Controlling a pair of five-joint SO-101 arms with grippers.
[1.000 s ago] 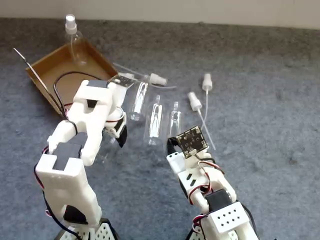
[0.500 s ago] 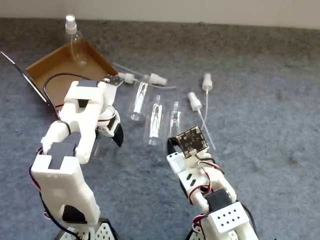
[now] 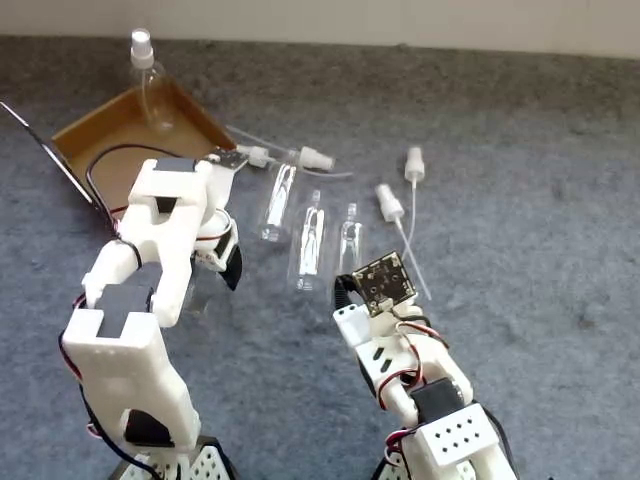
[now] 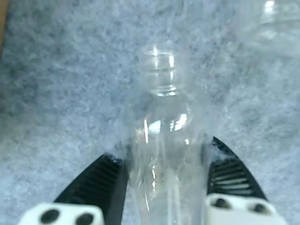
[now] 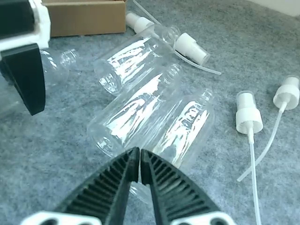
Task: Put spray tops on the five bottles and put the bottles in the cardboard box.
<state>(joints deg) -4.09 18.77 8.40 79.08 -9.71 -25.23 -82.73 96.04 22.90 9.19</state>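
Left claw (image 4: 164, 150) clamps capless bottle (image 4: 161, 112), hold steady; right claw (image 5: 139, 157), pressed together, should open for one-o'clock spray top (image 3: 389, 203)

The box (image 3: 100, 150) sits in the upper left of the frame, with a capped bottle (image 3: 148, 80) upright at its far edge. Three bottles (image 3: 310, 240) lie side by side on the carpet (image 3: 520, 300) at centre. Two tops (image 3: 315, 158) lie just behind them and two more to their right. Left of the three, a fifth bottle (image 4: 164, 117) sits between the left pincer's (image 4: 163, 150) jaws. The right pincer (image 5: 139, 164) is just below the three.
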